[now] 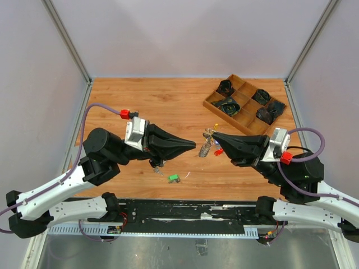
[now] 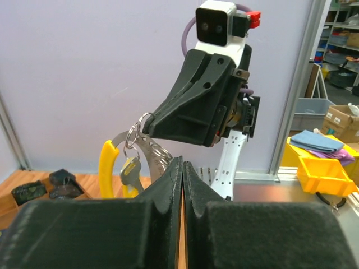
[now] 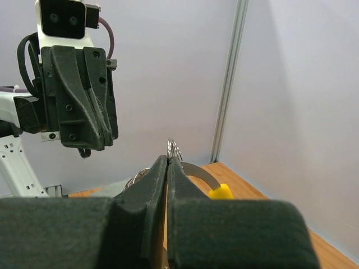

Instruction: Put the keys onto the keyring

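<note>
- Top view only: the left gripper (image 1: 193,144) and right gripper (image 1: 216,137) are seen tip to tip above the middle of the table (image 1: 140,101), near each other but apart.
- The keyring (image 1: 206,147) is seen hanging from the right gripper's tip, clear of the table, between the two tips.
- Top view only: one green-tagged key (image 1: 174,178) is seen lying loose on the table, near the front edge and below the left gripper. A small dark item is noted just beside it; what it is cannot be told.
- Top view only: one divided tray (image 1: 221,115) is seen at the far right, with four dark bundles (image 1: 270,111) counted in it.
- Left wrist view only: one silver-grey key (image 2: 130,174) is seen hanging on the keyring, beside the yellow curved piece (image 2: 106,168).
- Left wrist view: the left gripper's jaws are pressed together, and nothing is seen between them.
- Right wrist view: the right gripper's jaws are pinched on the keyring wire, and the yellow curved piece is seen just past them.
- Right wrist view only: a small loop (image 3: 84,152) is seen under the left gripper; it cannot be identified.
- Count: two grippers, one keyring, two keys told for certain.
</note>
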Tool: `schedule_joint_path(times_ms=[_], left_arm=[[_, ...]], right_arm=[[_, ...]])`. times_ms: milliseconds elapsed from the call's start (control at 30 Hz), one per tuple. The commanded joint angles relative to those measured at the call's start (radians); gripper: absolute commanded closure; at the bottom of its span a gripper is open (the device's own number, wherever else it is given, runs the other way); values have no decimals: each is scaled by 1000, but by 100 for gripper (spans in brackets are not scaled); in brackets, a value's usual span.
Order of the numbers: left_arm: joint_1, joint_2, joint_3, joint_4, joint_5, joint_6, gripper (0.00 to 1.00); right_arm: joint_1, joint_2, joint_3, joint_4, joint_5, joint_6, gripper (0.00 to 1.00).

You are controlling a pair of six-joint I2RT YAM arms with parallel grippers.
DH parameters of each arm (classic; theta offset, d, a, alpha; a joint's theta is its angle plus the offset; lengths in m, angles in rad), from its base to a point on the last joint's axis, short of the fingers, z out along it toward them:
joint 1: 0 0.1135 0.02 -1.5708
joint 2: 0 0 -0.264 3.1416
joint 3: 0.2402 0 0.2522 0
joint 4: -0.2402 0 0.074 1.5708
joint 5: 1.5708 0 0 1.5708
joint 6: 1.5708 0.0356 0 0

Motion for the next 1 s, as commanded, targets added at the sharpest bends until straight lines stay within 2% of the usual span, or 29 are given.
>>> schedule_joint_path(times_ms=[0, 467, 967], left_arm=[[-6, -12, 1, 66, 49, 0, 96], [-6, 35, 27, 37, 51, 28, 98], [-6, 26, 14, 35, -10, 39, 96]], right_arm=[[6, 5, 7, 86, -25, 20, 99], [6, 27, 33, 71, -125, 13, 99], [6, 21, 38, 62, -200, 8, 99]])
